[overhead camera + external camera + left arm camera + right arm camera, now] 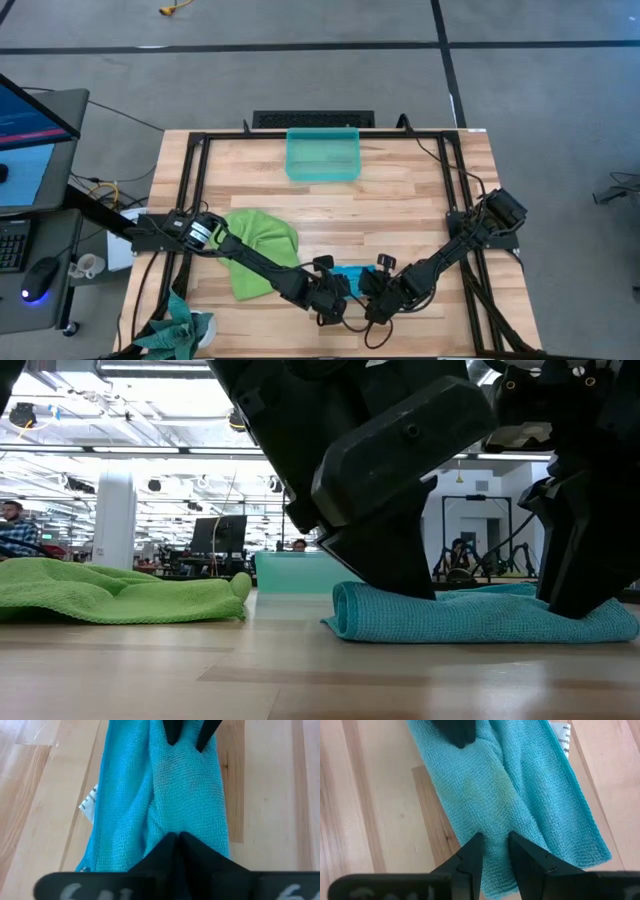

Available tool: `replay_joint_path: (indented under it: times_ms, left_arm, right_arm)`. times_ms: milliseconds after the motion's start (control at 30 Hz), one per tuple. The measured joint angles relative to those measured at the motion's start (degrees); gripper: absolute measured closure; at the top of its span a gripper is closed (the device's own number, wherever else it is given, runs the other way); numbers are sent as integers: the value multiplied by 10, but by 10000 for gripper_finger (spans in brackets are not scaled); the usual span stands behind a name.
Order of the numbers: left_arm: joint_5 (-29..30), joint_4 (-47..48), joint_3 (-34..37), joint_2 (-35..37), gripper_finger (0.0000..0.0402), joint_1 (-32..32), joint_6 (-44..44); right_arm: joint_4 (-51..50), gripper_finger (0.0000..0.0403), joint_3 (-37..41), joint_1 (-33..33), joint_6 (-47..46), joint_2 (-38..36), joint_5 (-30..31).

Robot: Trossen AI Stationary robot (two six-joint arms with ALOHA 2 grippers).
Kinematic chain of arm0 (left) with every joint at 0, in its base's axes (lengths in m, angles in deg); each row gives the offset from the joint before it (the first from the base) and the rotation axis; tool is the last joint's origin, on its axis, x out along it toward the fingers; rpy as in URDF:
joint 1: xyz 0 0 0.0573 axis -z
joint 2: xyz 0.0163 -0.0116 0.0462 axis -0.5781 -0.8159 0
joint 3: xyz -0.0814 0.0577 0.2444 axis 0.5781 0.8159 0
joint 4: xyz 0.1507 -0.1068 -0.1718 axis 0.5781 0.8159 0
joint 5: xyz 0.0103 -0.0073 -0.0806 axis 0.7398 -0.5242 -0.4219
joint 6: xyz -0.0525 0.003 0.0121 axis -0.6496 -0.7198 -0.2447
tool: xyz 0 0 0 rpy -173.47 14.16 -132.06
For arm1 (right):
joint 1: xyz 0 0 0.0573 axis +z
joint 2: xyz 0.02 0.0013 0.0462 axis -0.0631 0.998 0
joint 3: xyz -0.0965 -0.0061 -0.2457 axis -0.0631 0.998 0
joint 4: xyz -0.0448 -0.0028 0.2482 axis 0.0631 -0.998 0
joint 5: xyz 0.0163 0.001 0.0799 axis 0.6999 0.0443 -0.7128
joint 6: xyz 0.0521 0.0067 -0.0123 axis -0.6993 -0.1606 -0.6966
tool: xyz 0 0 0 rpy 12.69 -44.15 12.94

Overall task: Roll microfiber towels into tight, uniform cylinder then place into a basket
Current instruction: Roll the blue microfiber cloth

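A: Table first, then. Basket sits at twelve o'clock on it with nothing rolled inside as far as I can see, and the lime green towel lies loosely spread toward nine o'clock, untouched.

B: And the blue towel?

A: Down at six o'clock, folded into a long narrow band, with both arms meeting over it. The left gripper has its fingers pressed together, pinching a ridge of the cloth. The right gripper comes in from the opposite end, fingers narrowly parted with a fold of blue between them, so it looks to be gripping too.

B: So rolling has hardly begun?

A: I'd judge so; the low view shows only a rounded fold at the band's near end, no cylinder. To do it well, both grips should hold the same edge level and turn together, keeping the cloth taut so the roll stays even across its width. The small white label poking out one side is better tucked inward.
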Motion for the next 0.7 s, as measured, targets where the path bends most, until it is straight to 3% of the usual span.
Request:
replay_joint_path:
  times_ms: [333,500,700]
  left_arm:
    - [-26,45,2,39,321,2,7]
    - [17,85,2,82,321,17,7]
    - [108,129,2,105,321,43,-22]
  right_arm:
    - [0,285,0,0,1,0,-3]
    - [-1,285,0,0,1,0,-4]
    - [-1,285,0,0,1,0,-4]
